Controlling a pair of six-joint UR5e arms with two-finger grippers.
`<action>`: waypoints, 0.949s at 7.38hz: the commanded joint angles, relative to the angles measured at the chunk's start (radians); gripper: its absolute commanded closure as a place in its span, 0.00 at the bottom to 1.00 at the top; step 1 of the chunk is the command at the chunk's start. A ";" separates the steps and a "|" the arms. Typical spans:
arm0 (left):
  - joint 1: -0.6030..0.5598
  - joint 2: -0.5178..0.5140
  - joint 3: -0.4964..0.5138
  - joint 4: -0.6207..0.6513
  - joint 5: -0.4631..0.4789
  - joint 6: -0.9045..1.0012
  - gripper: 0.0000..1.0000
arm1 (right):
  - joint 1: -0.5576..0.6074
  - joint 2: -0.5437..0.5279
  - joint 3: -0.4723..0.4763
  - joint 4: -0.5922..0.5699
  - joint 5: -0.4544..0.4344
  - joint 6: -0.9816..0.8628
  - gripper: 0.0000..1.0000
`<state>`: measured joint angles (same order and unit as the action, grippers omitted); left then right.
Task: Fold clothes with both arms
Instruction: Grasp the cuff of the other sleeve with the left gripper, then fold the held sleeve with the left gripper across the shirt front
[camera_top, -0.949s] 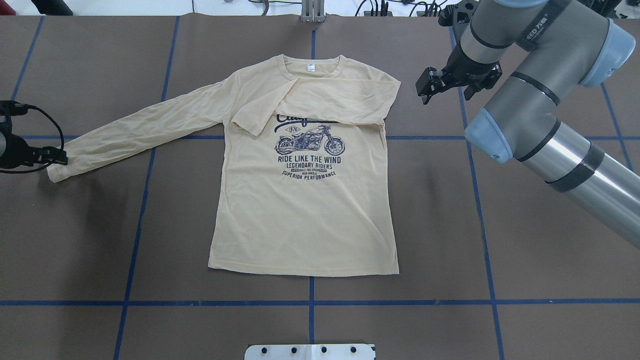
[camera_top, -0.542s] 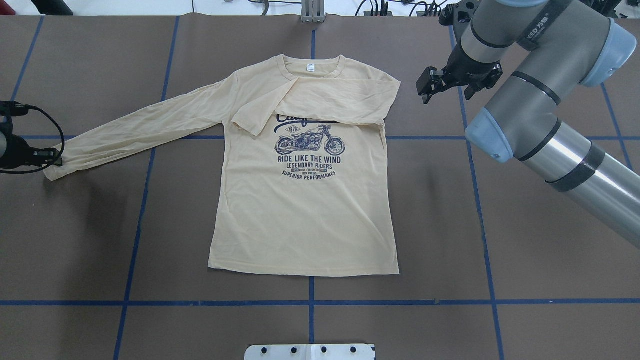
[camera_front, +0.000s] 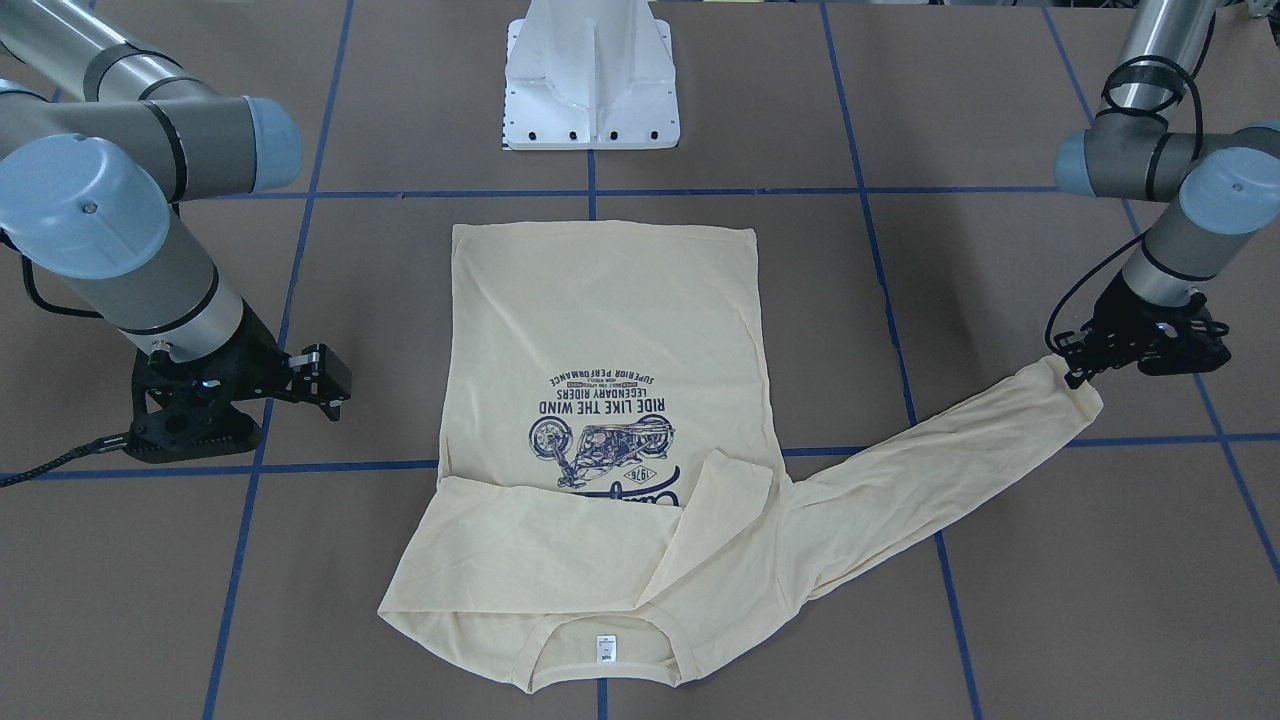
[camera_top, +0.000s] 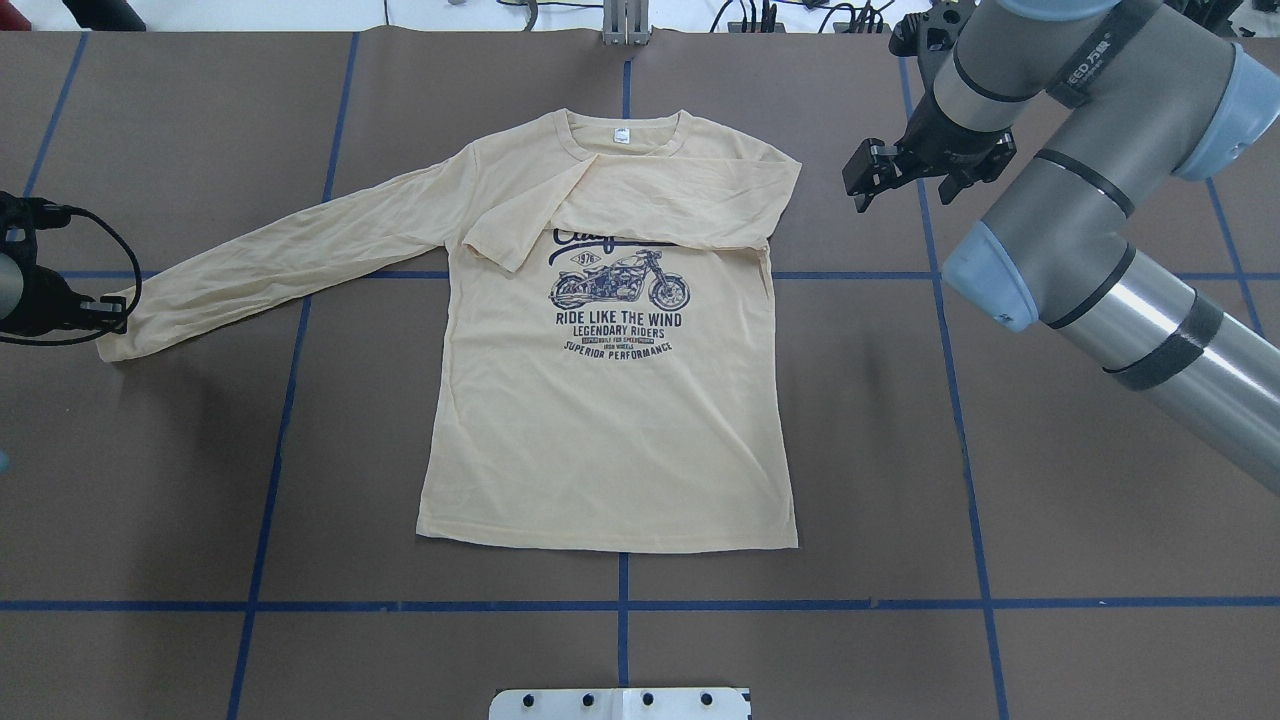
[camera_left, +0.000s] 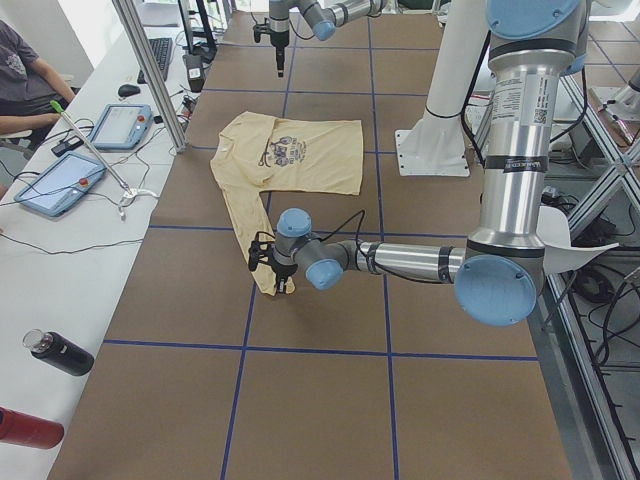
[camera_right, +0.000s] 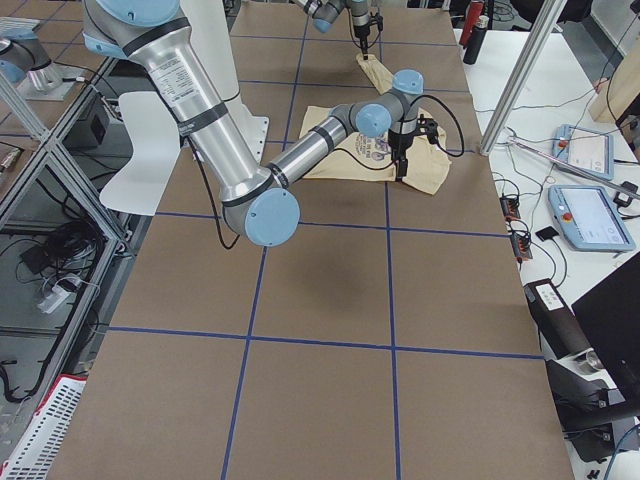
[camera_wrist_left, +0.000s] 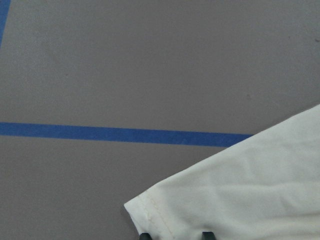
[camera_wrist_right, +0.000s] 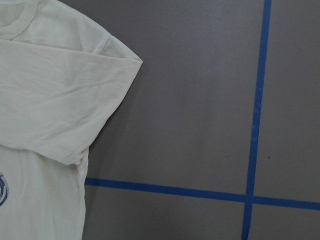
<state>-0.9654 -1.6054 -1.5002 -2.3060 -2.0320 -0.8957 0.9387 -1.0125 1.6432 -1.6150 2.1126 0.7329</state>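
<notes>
1. End effectors. The left gripper (camera_front: 1078, 372) sits at the tip of the outstretched sleeve (camera_top: 300, 255). Its wrist camera shows the two fingertips (camera_wrist_left: 204, 234) set narrowly with the cuff (camera_wrist_left: 150, 212) between them. We judge it clamped on the cuff. The right gripper (camera_top: 900, 178) is spread wide and carries nothing. It hovers just beside the shirt's shoulder without touching the cloth.

2. Work piece. The T-shirt (camera_top: 600, 430) lies flat, print up, at mid-table, with the collar towards the far edge in the overhead view.

3. Progress. One sleeve (camera_top: 650, 200) is laid across the chest, partly covering the print. The other sleeve extends sideways, so we judge that fold to be the step in hand. The body folds are not yet done. We put the task at under half complete.

4. Surroundings. The table (camera_top: 1000, 480) has a brown covering gridded with blue tape (camera_top: 800, 604), and a white pedestal (camera_front: 592, 80) stands at the robot's edge. A side bench (camera_left: 80, 230) holds tablets (camera_left: 122, 125) and bottles (camera_left: 60, 353), and a person (camera_left: 25, 75) sits there.
</notes>
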 joint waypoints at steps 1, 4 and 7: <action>-0.003 -0.002 -0.107 0.063 -0.065 0.000 1.00 | 0.006 -0.032 0.015 0.000 0.001 -0.027 0.00; -0.085 -0.272 -0.150 0.344 -0.182 -0.014 1.00 | 0.009 -0.164 0.082 -0.002 0.001 -0.069 0.00; -0.101 -0.555 -0.150 0.571 -0.293 -0.173 1.00 | 0.008 -0.280 0.135 -0.002 0.006 -0.079 0.00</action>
<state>-1.0638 -2.0635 -1.6494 -1.7823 -2.2695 -0.9790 0.9472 -1.2471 1.7635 -1.6168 2.1172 0.6616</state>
